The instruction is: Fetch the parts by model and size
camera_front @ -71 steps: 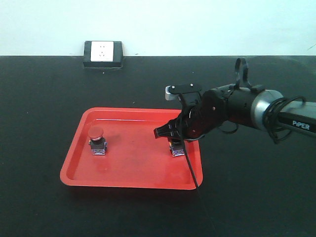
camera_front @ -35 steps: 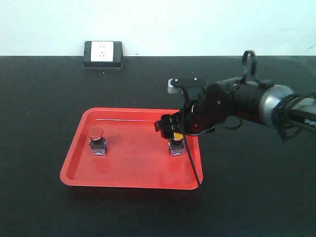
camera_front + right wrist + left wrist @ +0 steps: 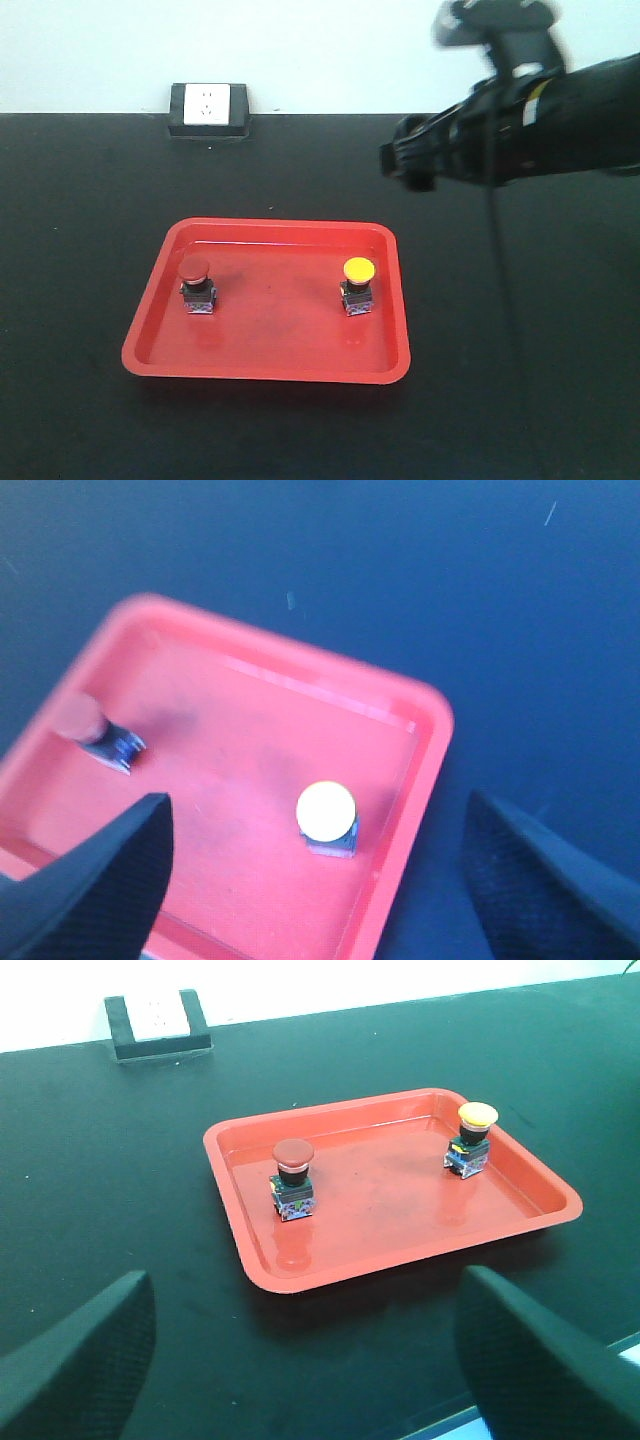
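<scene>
Both switches upright in red tray point(image 3: 150, 330).
Red switch point(image 3: 196, 285) left, yellow switch point(image 3: 357, 285) right; right gripper point(image 3: 310, 880) raised, fingers apart, empty; left gripper point(image 3: 300, 1360) likewise.

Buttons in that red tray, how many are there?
2. The red button stands at the tray's left side, the yellow button at its right side, well apart. Nothing in any view seems to hide another.
</scene>
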{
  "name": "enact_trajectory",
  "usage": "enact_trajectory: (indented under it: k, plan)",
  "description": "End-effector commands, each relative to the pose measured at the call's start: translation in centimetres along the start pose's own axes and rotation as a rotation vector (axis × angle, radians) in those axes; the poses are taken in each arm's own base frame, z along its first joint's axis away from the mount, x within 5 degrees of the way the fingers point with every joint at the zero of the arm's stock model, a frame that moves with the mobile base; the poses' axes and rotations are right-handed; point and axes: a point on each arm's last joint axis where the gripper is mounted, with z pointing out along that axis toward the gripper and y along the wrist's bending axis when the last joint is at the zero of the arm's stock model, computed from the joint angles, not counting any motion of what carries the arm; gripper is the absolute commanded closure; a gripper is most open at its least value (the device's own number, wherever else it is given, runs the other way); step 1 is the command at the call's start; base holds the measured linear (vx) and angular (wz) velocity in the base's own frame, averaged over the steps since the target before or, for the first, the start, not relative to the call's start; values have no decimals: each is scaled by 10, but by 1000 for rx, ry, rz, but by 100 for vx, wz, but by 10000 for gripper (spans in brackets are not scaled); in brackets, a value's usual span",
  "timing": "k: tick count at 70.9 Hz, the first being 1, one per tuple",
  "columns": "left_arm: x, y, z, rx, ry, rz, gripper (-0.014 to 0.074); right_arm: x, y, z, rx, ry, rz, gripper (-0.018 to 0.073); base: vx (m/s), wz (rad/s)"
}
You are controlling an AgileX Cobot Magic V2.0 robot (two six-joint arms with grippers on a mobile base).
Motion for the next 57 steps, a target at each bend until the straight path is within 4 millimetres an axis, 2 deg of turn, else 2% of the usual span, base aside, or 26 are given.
enact_trajectory:
  k: [1,13,21,41,51,57]
  plan:
    - [-13,-2,-2,17,-79,-5,9,-13,-1,-51,-1,-159,-21,20,0,0]
    - [-13,-2,-2,17,-79,-5,9,-4,-5,-112,19,-266,-46,21,0,0]
    - [-13,-2,-2,17,-79,-5,9,19,-9,-141,23,-364,-61,21,0,0]
    - [-13,-2,-2,17,-79,-5,9,114,-21,-169,10,-514,-79,21,0,0]
    - [-13,-2,-2,17,-79,-5,9,158,-26,-175,6,-554,-79,21,0,0]
    - [-13,-2,-2,17,-79,-5,9,183,-30,-172,18,-571,-128,21,0,0]
